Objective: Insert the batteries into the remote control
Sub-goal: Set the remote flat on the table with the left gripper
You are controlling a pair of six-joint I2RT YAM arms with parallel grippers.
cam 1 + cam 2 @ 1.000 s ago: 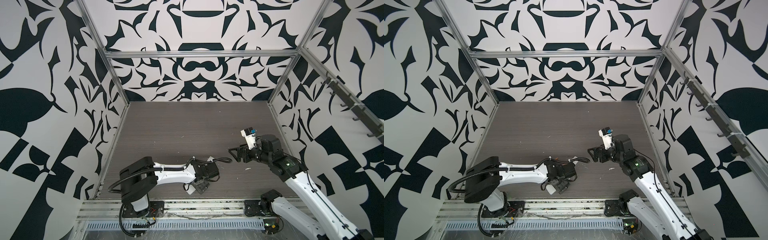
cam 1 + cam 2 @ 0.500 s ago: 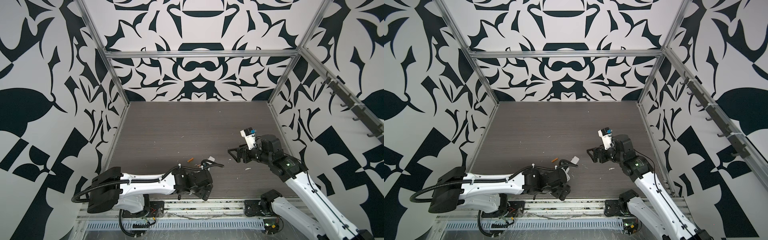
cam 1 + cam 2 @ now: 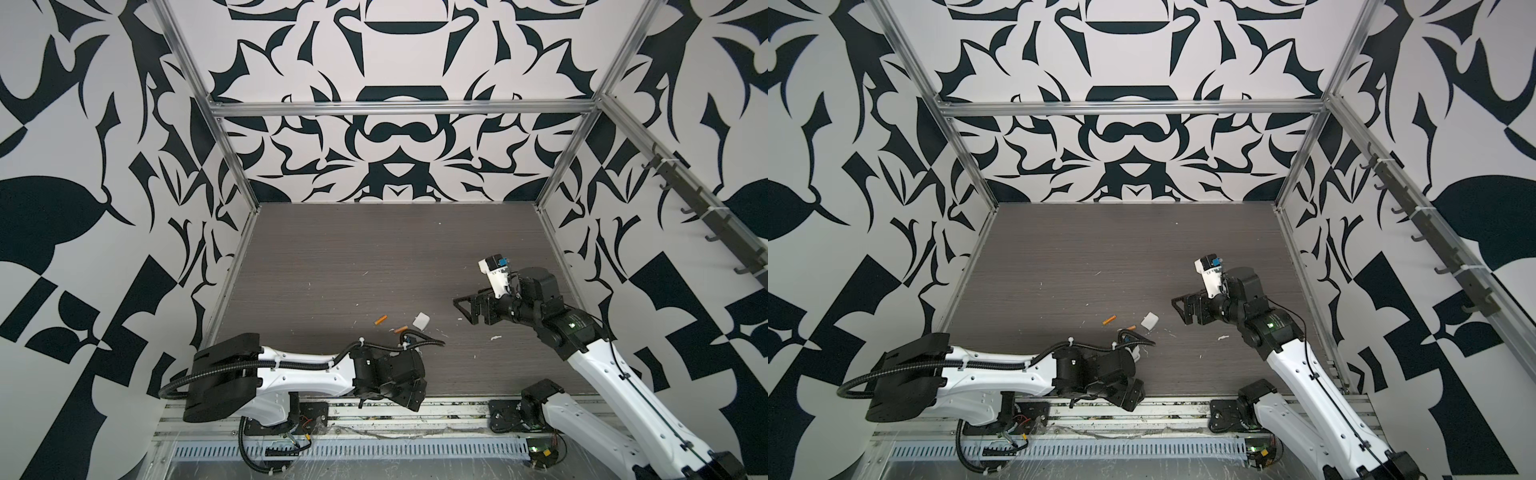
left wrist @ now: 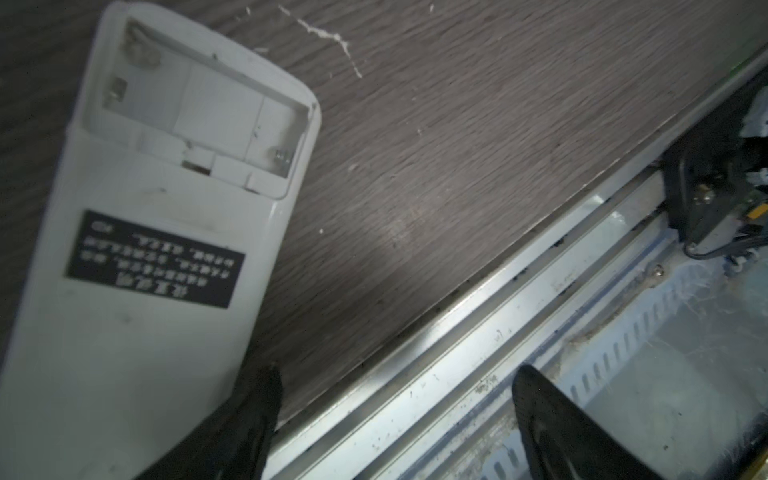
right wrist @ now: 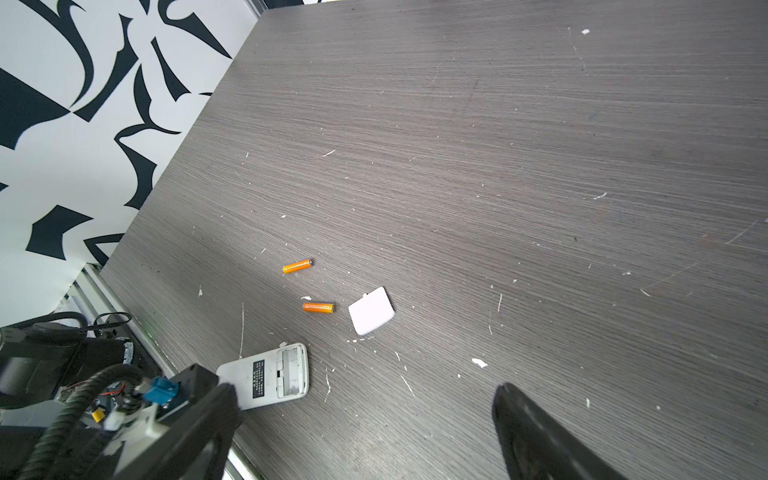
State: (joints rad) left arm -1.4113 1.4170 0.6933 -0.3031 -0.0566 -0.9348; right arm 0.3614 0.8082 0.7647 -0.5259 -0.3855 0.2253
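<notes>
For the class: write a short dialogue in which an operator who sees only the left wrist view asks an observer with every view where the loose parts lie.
Operator: I see the remote control lying back up, its compartment empty. Where are the batteries?
Observer: Both orange batteries lie on the table, farther in from its front edge than the remote control, and apart from each other.
Operator: And the compartment's cover?
Observer: A white cover lies flat beside the battery nearer the remote, close to it but not touching.
</notes>
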